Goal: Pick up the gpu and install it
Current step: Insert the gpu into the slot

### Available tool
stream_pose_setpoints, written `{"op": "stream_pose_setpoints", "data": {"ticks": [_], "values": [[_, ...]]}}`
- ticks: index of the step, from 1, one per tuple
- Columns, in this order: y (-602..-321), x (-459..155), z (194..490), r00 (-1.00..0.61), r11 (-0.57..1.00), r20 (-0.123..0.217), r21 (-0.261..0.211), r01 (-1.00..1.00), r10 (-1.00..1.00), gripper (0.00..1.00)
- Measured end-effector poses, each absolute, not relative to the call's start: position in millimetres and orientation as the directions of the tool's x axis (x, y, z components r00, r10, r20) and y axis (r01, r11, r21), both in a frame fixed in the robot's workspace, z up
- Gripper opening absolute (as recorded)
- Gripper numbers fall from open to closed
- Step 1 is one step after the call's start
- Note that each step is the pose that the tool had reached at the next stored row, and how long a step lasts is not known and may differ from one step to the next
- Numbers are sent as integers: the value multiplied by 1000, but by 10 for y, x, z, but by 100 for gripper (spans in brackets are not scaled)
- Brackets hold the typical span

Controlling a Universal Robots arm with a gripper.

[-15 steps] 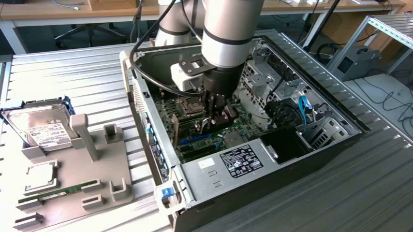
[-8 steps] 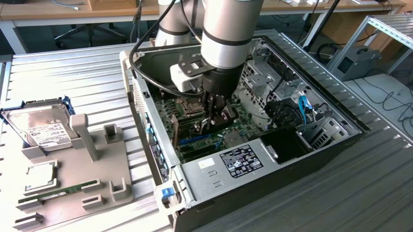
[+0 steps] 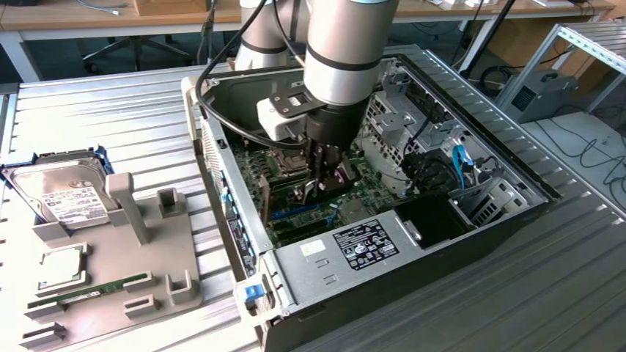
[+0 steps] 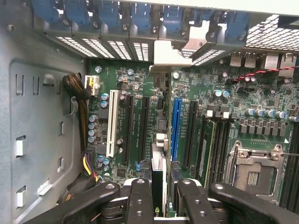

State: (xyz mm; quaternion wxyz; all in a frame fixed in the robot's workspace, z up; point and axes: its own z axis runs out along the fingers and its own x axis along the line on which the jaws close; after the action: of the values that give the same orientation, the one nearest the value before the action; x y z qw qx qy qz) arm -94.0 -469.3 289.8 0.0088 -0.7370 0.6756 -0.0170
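The gripper [image 4: 160, 196] clamps the gpu [image 4: 159, 154] edge-on above the motherboard [image 4: 224, 126]. Good seating likely needs its bracket [image 4: 170, 53] aligned at the case [image 3: 293, 264] rear edge.

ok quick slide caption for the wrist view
Pincer holding the gpu edge-on above the motherboard, beside the blue slot.

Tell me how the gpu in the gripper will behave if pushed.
Probably stiff: the gpu stands edge-on and straight in the gripper. Likely light, being so thin. It may tilt, since only its narrow top edge is pinched.
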Motion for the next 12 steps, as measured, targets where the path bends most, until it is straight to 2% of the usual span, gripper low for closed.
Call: {"op": "stream_pose_setpoints", "data": {"ticks": [12], "values": [[-4693,-986,2886,87,-87,13,-36,-996,-996,26]]}}
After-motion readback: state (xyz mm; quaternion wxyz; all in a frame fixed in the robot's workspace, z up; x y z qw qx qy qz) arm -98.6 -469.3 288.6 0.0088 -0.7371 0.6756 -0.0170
